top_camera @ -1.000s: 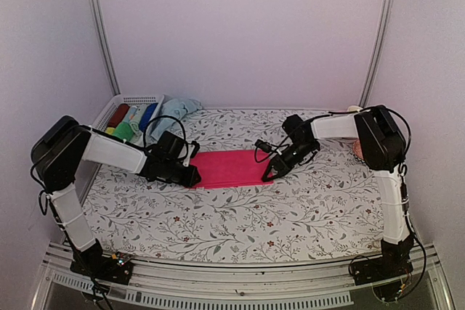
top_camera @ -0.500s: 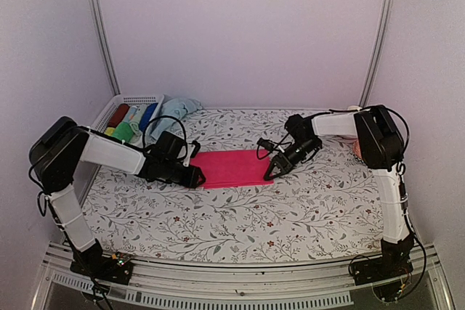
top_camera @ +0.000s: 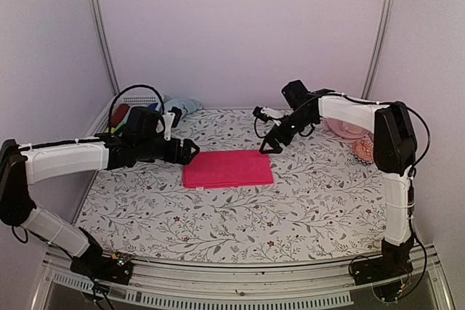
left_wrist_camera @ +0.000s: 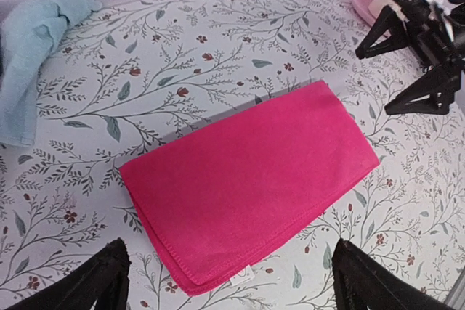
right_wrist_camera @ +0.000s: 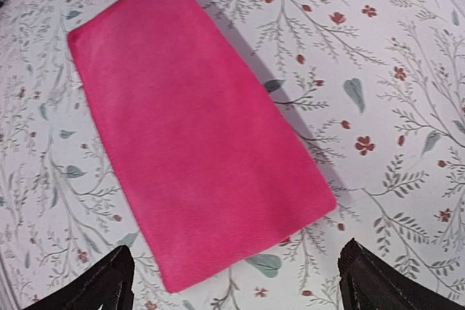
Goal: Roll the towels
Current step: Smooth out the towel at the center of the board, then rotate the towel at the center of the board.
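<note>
The bright pink towel [top_camera: 227, 168] lies flat and folded on the flowered table, its stitched edge and small label toward my left wrist camera [left_wrist_camera: 247, 179]. Its smooth short end faces the right wrist camera [right_wrist_camera: 196, 128]. My left gripper [top_camera: 187, 152] hovers open just left of it, with nothing between the fingers [left_wrist_camera: 229, 292]. My right gripper [top_camera: 270, 143] hangs open above the towel's far right corner, also empty [right_wrist_camera: 236, 288]. The pale blue towel [top_camera: 183, 107] lies crumpled at the back left [left_wrist_camera: 33, 49].
A white basket [top_camera: 138, 98] at the back left holds several coloured rolls, partly hidden by my left arm. A pink bowl [top_camera: 349, 130] and a patterned object [top_camera: 361, 150] sit at the right edge.
Both grippers have opened, let go of the pink towel's ends and lifted away, the left drawing back to the left, the right up and back. The towel stays flat.
</note>
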